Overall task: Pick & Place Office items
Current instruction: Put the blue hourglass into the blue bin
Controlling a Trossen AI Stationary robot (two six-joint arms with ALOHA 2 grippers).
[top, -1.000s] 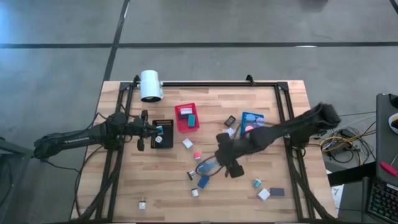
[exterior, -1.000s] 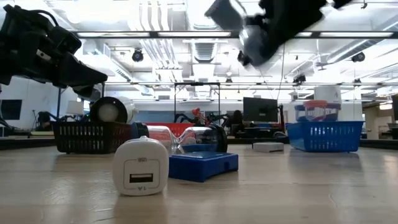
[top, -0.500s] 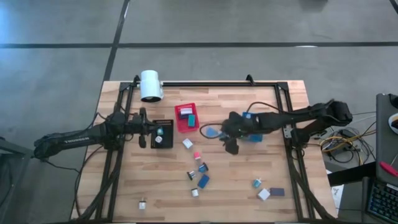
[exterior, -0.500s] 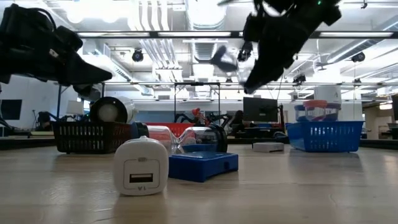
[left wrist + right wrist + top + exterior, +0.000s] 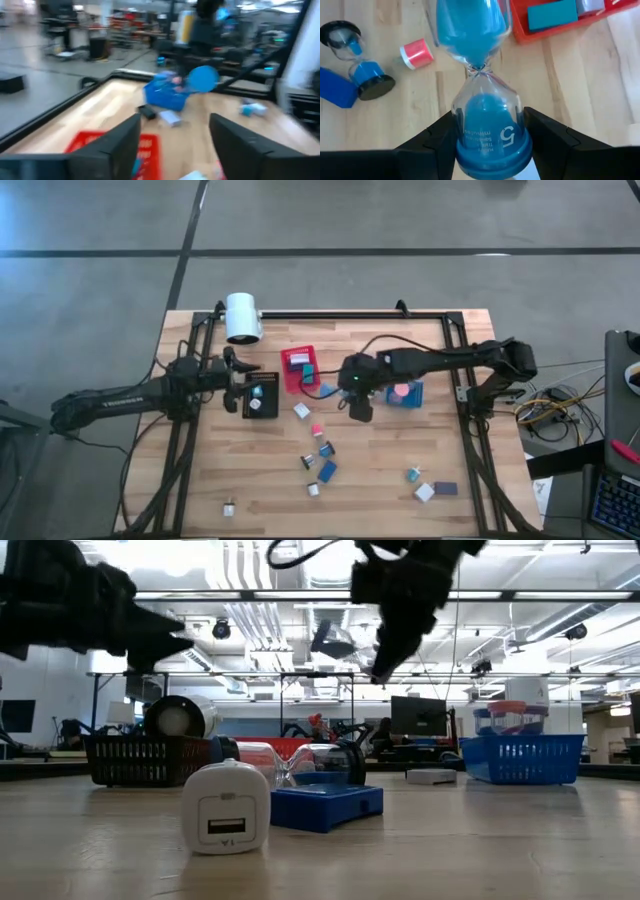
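Gripping a blue sand timer (image 5: 482, 95), right gripper (image 5: 358, 395) clamped on its lower bulb, just beside red bin (image 5: 292, 380) holding teal and white blocks. Left gripper (image 5: 243, 387), fingers apart, over black bin (image 5: 262, 407).

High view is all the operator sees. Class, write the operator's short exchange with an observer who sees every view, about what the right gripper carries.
Operator: What is in the right gripper?
Observer: A blue hourglass, clamped between both fingers.
Operator: Any marking on it?
Observer: A "5" is printed on the gripped bulb.
Operator: Is it off the table?
Observer: Yes, the low view shows it high above the wood.
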